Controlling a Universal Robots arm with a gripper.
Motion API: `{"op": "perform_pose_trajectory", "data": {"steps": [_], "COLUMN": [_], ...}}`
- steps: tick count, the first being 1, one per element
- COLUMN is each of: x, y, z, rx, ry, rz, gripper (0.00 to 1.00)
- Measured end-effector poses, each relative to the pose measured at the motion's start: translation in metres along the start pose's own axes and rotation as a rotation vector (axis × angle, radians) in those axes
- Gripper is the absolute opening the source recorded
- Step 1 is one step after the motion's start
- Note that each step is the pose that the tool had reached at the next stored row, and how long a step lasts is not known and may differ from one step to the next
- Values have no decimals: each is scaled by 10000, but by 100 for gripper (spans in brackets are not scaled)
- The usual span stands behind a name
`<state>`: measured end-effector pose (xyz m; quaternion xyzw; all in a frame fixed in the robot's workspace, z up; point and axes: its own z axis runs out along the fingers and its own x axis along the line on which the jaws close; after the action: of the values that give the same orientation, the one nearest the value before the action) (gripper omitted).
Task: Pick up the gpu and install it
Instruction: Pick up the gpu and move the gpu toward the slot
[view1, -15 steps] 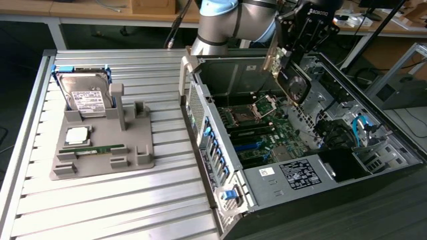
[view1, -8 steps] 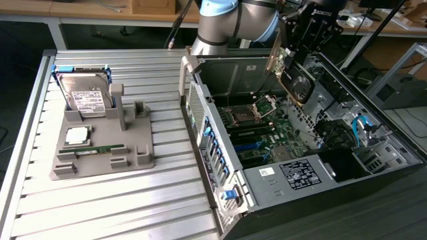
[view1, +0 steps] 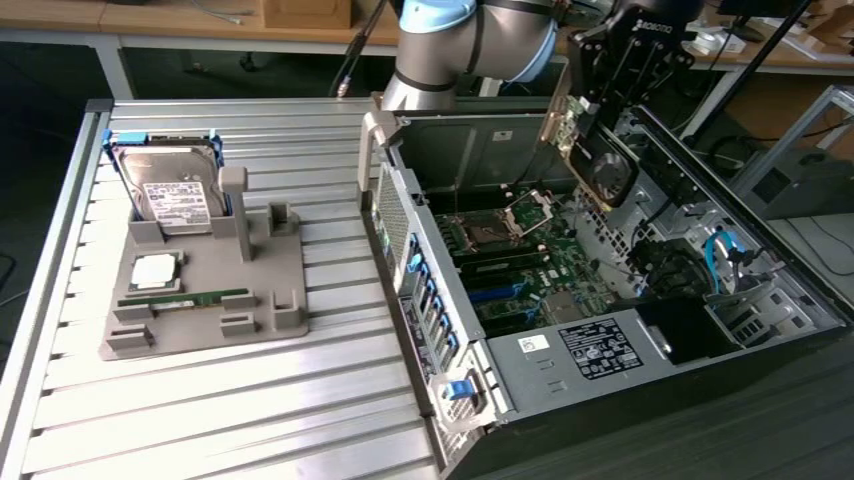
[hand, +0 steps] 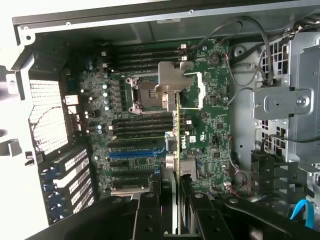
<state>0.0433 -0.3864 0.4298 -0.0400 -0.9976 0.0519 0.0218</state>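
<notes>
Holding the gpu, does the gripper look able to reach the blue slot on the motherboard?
Probably yes. The computer case is open, the gripper holds the gpu over the motherboard, and nothing lies over the blue slot. The cables run off to one side.

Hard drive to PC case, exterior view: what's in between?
In the exterior view: two upright posts of the grey holder next to the hard drive, then bare slatted table up to the PC case.

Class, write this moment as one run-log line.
tool: shut on green-brown fan-bearing gpu card | position: over open grey metal computer case | installed: no
</notes>
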Motion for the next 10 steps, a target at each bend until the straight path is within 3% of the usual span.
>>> {"op": "perform_pose_trajectory", "data": {"steps": [10], "x": [-148], "y": [12], "z": [-3], "rx": [75], "ry": [-6], "rz": [3], "gripper": [27]}}
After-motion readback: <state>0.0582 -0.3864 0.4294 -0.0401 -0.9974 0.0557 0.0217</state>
